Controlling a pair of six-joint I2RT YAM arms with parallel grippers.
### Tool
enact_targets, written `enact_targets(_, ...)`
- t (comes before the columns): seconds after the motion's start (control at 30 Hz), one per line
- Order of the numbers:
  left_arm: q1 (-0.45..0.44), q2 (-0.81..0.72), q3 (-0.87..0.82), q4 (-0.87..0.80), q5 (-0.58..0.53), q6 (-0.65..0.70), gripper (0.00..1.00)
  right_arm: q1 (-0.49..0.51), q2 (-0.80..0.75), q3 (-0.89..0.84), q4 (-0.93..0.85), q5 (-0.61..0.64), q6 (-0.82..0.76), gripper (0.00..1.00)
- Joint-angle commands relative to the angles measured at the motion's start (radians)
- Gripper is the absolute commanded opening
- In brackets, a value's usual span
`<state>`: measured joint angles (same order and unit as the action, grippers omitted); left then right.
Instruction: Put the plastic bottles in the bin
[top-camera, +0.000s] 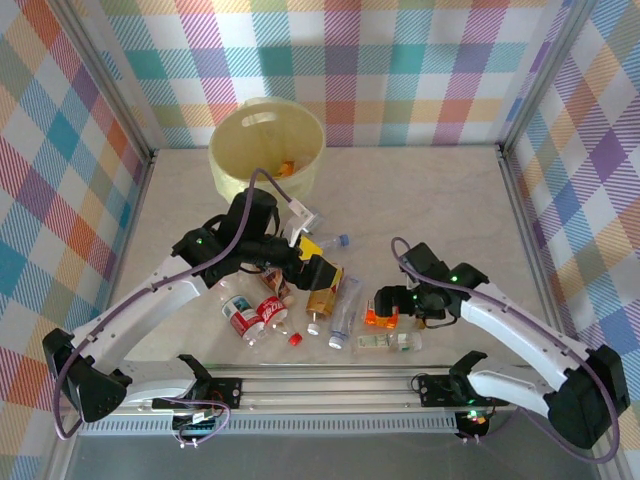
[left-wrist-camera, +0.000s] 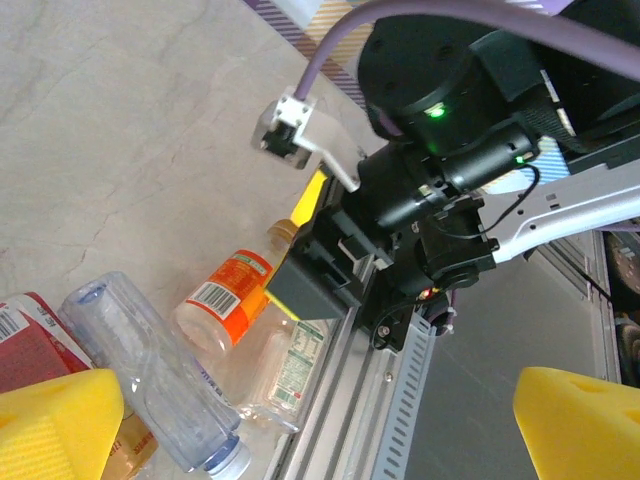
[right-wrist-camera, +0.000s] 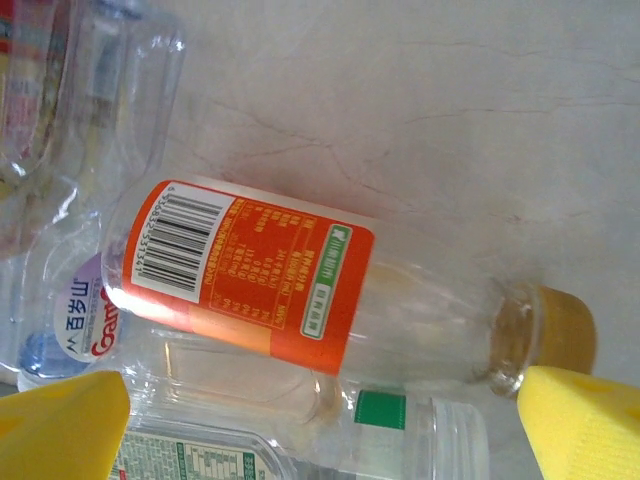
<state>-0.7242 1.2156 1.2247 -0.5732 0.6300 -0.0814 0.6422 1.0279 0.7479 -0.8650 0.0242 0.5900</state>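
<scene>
– On the marbled table (top-camera: 430, 210), what is entered under plastic bottles?
– Item one: plastic bottles (top-camera: 320, 305), a loose heap lying flat at the near middle of the table, well apart from the bin. All have clear bodies. From the left: two red-labelled bottles (top-camera: 241, 320); one amber-labelled bottle (top-camera: 325, 288); one plain clear bottle (top-camera: 345, 308) with a white cap; one orange-labelled bottle (right-wrist-camera: 250, 280); one green-labelled bottle (top-camera: 390, 342), nearest the rail (top-camera: 330, 383). A red cap (top-camera: 295, 339) is on one of the red-labelled bottles.
– Detail on the orange one?
– Clear body, on its side. Orange wrap with a white barcode panel and a small green mark. Amber-yellow cap (right-wrist-camera: 560, 335) in place. The green-labelled bottle is just beside it.
– And the bin?
– Item two: bin (top-camera: 300, 178). Round, translucent, pale yellow, with a handle cut-out near the rim. It stands upright at the far side of the table by the checked wall (top-camera: 400, 70). Something small and orange (top-camera: 287, 167) lies inside, too small to identify.
– Grippers?
– Left gripper (left-wrist-camera: 320, 430): yellow pads spread wide, gripping nothing, over the far side of the heap. Right gripper (right-wrist-camera: 320, 430): pads equally wide, above the orange-labelled bottle, which lies lengthwise between them. Whether they touch it cannot be told.
</scene>
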Motion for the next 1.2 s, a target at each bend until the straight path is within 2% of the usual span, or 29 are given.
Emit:
enact_targets(0.0,-0.007,-0.003,0.004,-0.004,0.000,0.025,1.00,0.007,-0.019,0.022,-0.077,0.043,0.110,1.00)
enact_targets(0.33,-0.007,-0.023,0.001,-0.009,0.002,0.025,1.00,0.022,-0.017,0.025,-0.190,-0.058,0.136,1.00)
enact_targets(0.5,-0.007,-0.028,-0.001,-0.009,0.002,0.026,1.00,0.028,-0.029,0.035,-0.326,0.002,0.200,1.00)
enact_targets(0.63,-0.007,-0.028,0.000,-0.015,0.001,0.028,1.00,0.030,-0.032,0.012,-0.310,-0.064,0.232,1.00)
enact_targets(0.9,-0.007,-0.025,-0.002,-0.014,0.001,0.033,1.00,0.036,-0.054,-0.029,-0.222,-0.317,0.229,1.00)
enact_targets(1.0,-0.006,-0.018,-0.001,-0.015,0.002,0.033,1.00,0.039,-0.041,-0.015,-0.282,-0.322,0.188,1.00)
enact_targets(1.17,-0.007,-0.012,-0.001,-0.019,0.001,0.038,1.00,0.057,-0.018,-0.019,-0.299,-0.408,0.158,1.00)
